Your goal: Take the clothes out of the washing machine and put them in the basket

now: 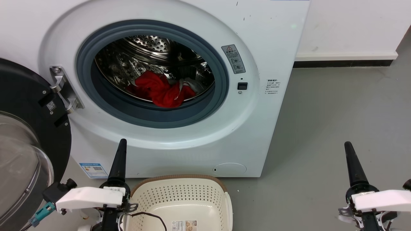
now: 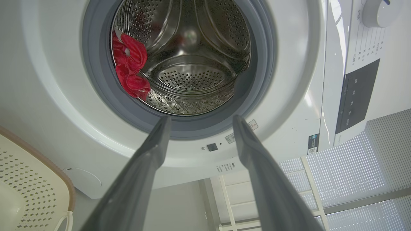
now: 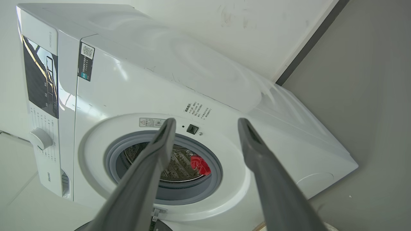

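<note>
At the far left, a round black-rimmed glass door (image 1: 22,134) stands open on its hinge. To its right, the white washing machine (image 1: 192,147) faces forward, its grey rubber ring (image 1: 154,117) framing a perforated steel drum (image 1: 144,41). The clothes (image 1: 159,91), a crumpled heap of bright red fabric with a little white showing, lie on the drum's floor just behind the ring, low in the opening. In front of the machine, left of centre, the left claw (image 2: 201,119) points toward the opening. Its wrist view shows the two dark fingers spread well apart with nothing between them. Just to its right, the cream perforated basket (image 1: 179,177) with a brown rim sits on the grey floor (image 1: 321,128), near the machine's front, a label on its bottom. Well to the right, the right claw (image 3: 207,122) hangs over the floor, fingers likewise wide apart, gripping nothing.
</note>
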Controlling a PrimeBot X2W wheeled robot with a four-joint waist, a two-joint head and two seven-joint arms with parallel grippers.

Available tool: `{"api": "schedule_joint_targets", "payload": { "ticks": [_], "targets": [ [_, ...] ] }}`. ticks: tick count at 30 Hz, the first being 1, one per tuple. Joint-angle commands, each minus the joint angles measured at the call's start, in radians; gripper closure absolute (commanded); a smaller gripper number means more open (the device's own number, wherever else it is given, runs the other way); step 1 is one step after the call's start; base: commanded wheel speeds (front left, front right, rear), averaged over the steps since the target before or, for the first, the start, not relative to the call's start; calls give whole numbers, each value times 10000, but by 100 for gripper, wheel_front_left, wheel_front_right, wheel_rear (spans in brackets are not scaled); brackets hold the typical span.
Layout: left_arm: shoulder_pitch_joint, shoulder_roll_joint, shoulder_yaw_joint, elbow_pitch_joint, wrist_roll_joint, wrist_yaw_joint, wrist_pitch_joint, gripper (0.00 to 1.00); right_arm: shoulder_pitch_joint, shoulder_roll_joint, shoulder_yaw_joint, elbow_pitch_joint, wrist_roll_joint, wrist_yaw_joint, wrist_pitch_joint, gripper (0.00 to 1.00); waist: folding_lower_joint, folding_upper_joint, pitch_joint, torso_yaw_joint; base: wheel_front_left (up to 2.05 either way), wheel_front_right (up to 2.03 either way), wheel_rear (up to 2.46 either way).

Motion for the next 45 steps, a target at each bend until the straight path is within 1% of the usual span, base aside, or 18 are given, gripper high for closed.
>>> {"api": "schedule_joint_targets", "payload": {
  "ticks": [1,5,11,17,18,24,34,41,45],
  "targets": [
    [-336,21,-36,-197,297,1,-102,0,13,-5,31,-239,-390,0,-100,0,0,0,0,4,0,0,0],
    [-355,21,-118,-298,839,89,-243,0,51,-4,80,-400,-1218,0,-248,0,0,0,6,20,0,0,0],
    [-389,22,-333,-456,1993,298,-456,0,127,-3,177,-538,-2477,0,-453,0,0,0,17,46,0,0,0],
    [-417,22,-658,-458,3341,596,-647,0,216,-1,221,-597,-3683,0,-649,0,0,0,18,81,0,0,0],
    [-425,23,-741,-435,3763,695,-709,0,231,-1,240,-611,-4097,0,-707,0,0,0,20,88,0,0,0],
    [-445,23,-963,-312,5133,948,-892,0,280,0,291,-711,-5231,0,-746,0,0,0,22,119,0,0,0],
    [-474,24,-1393,-47,7259,1268,-1168,0,416,3,266,-920,-6699,0,-770,0,0,0,-2,169,0,0,0],
    [-496,23,-1722,81,8283,1576,-1346,0,495,5,329,-1009,-7559,-1,-819,0,0,0,-19,209,0,0,0],
    [-530,22,-1875,145,8697,1742,-1443,0,509,5,363,-1060,-7982,-1,-851,0,0,0,-31,225,0,0,0]
  ]
}}
